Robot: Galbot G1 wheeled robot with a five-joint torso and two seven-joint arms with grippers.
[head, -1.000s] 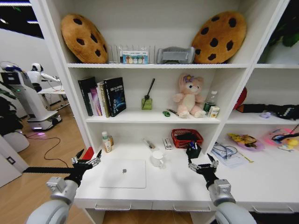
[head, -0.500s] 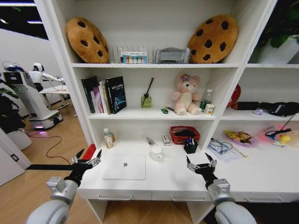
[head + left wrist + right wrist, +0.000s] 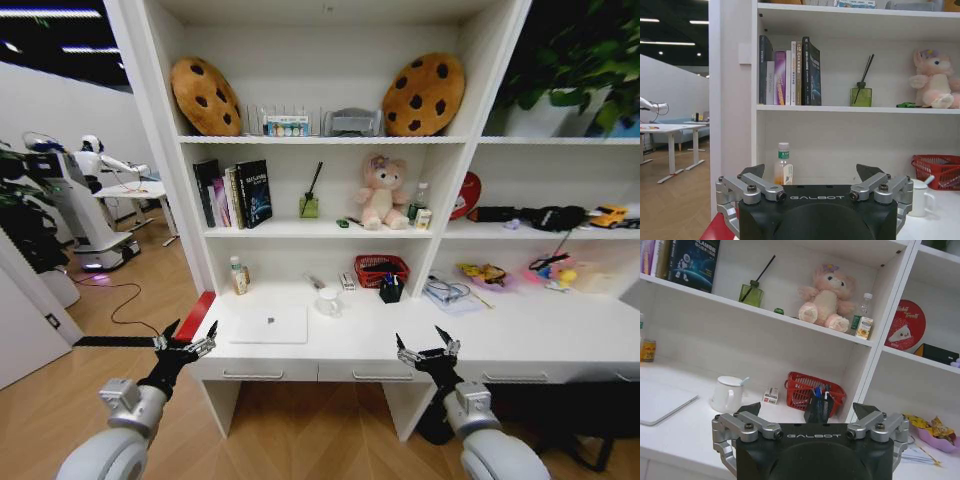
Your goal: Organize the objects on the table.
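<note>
On the smooth white bench (image 3: 520,335), at ten o'clock, we note the thin silver laptop (image 3: 268,325) lying flat. Left gripper (image 3: 186,341) and right gripper (image 3: 428,349) hover off its front edge, fingers spread, empty.

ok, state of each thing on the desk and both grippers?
left gripper: open, empty, off the desk's left end
right gripper: open, empty, before the desk's front edge
laptop: lid closed, flat
desk drawers: shut
white mug: upright
red basket: upright
</note>
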